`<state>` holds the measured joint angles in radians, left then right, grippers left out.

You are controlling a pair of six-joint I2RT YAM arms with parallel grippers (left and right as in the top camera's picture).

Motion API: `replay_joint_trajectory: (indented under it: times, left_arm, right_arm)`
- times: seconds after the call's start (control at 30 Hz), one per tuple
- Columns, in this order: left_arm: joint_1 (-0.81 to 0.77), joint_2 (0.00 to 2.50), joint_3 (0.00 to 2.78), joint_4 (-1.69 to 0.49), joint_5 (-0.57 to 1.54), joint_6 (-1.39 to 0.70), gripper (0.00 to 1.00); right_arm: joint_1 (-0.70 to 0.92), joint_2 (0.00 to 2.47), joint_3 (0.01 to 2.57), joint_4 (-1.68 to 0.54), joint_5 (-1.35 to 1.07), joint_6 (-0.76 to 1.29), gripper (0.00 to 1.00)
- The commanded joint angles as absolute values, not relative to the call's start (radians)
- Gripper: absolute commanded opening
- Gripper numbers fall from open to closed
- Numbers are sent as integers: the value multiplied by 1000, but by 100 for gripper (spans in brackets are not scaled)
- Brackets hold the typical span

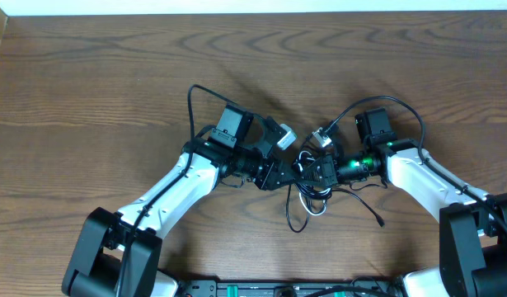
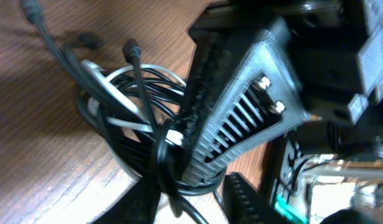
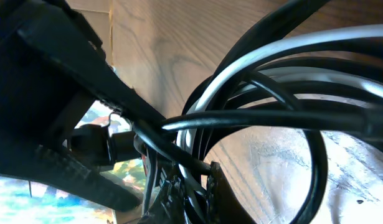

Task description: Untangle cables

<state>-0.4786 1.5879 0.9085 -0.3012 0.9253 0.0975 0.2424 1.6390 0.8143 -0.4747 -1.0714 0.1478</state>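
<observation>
Overhead: cables (image 1: 307, 196) bunched in one knot at mid-tabletop (image 1: 113, 82), right where the left end effector (image 1: 293, 175) and the right end effector (image 1: 317, 172) meet tip to tip. Long axis of the knot from that meeting point toward the robot's edge, loops spilling just beyond the tips. One black strand (image 1: 368, 210) trailing off to the right, well clear of the knot.

Left wrist: black loops crossed by a white cable (image 2: 126, 73), two plug ends pointing toward the top of the frame. Bundle narrowing beside a ribbed grey finger (image 2: 241, 118), white strand touching it. Left end effector partly closed about the bundle; cannot tell whether actually pinching.

Right wrist: right end effector closed tight, thin black strands running into the tips and gripped there. Black and white arcs sweeping up and rightward from that pinch, well above the tabletop.
</observation>
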Motion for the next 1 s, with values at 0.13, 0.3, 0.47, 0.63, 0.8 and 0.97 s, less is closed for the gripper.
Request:
replay_joint_trajectory:
  times: [0.13, 0.3, 0.47, 0.63, 0.8, 0.97]
  left_arm:
    - [-499, 1597, 926, -295, 835, 91, 7]
    - [-505, 1596, 926, -321, 818, 93, 7]
    - [-506, 1580, 926, -461, 823, 204, 7]
    - [-506, 1536, 926, -625, 907, 339, 8]
    - [-505, 1405, 926, -699, 931, 368, 8]
    - [-505, 1306, 926, -619, 818, 258, 8]
  right_arm:
    - [243, 1640, 810, -464, -1189, 115, 1]
    - [229, 1640, 809, -463, -1167, 121, 1]
    - [159, 1640, 809, -453, -1097, 209, 1]
    - [90, 1640, 809, -445, -1005, 282, 1]
    - [80, 1640, 809, -447, -877, 303, 1]
    - [84, 1640, 809, -505, -761, 299, 63]
